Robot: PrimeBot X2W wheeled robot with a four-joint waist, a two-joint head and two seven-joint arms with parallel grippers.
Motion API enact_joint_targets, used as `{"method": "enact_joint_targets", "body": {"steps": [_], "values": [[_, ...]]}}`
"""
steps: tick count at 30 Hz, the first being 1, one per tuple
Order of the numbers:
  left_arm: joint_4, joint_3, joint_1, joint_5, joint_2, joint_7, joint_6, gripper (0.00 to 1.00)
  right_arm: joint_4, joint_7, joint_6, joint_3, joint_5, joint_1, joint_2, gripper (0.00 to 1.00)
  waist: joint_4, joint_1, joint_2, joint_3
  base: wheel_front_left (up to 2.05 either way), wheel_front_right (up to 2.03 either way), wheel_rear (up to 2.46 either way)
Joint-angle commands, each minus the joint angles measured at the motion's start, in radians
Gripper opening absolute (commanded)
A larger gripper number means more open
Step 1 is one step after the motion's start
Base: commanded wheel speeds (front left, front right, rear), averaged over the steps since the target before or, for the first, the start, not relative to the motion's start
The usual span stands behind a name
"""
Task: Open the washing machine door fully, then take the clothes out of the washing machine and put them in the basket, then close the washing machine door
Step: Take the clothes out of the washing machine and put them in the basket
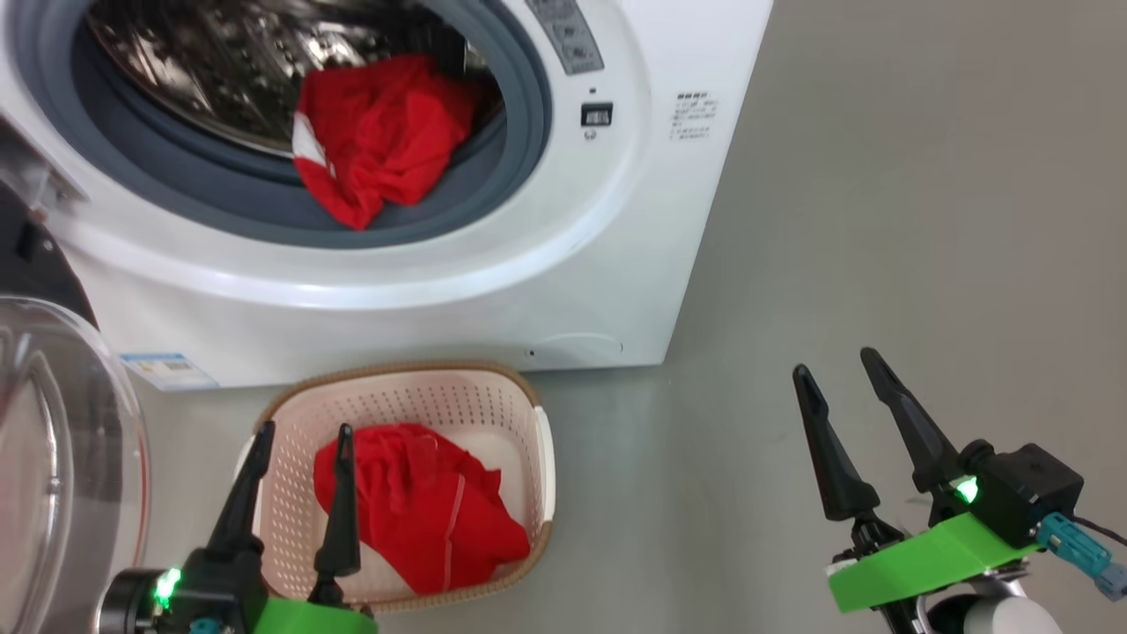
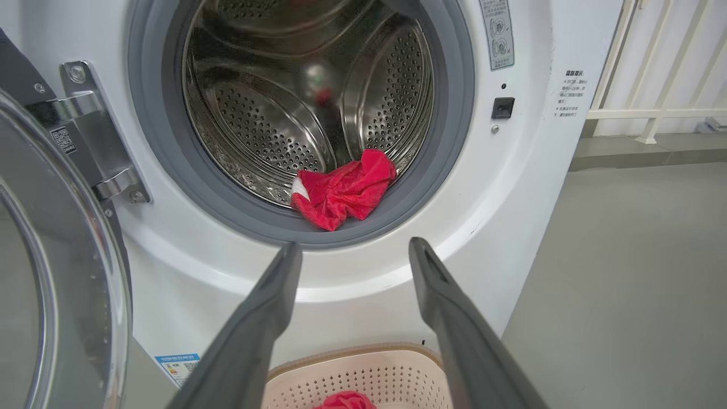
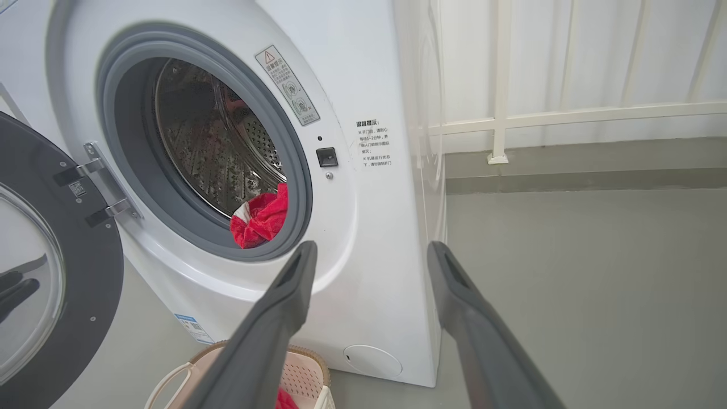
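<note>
The white washing machine (image 1: 572, 264) stands with its door (image 1: 62, 458) swung open to the left. Red clothes (image 1: 379, 132) lie over the grey ring at the drum's front lip, seen also from the left wrist (image 2: 343, 190) and the right wrist (image 3: 261, 221). A second red garment (image 1: 423, 502) lies in the cream basket (image 1: 458, 396) on the floor before the machine. My left gripper (image 1: 304, 429) hangs open above the basket's near left side, empty. Off to the right, my right gripper (image 1: 836, 361) is open over bare floor, empty.
Grey floor (image 1: 924, 220) stretches to the right of the machine. A white railing (image 3: 568, 113) runs along a low kerb behind that floor. The door's hinge (image 2: 102, 142) sits at the machine's left edge.
</note>
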Motion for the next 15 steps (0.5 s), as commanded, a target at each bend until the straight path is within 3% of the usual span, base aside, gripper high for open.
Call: {"method": "enact_joint_targets", "body": {"steps": [1, 15], "values": [[-0.044, 0.028, 0.007, -0.01, 0.011, -0.003, 0.012, 1.0, -0.034, 0.005, 0.009, 0.016, 0.009, 0.009, 0.003, 1.0, -0.002, 0.0, 0.0, -0.037, 0.0, 0.0, 0.0], [-0.225, 0.029, 0.15, -0.006, 0.023, 0.048, 0.063, 1.0, -0.067, 0.028, 0.009, 0.003, 0.006, 0.09, 0.003, 1.0, -0.016, 0.0, 0.0, -0.118, 0.0, 0.0, 0.0]]}}
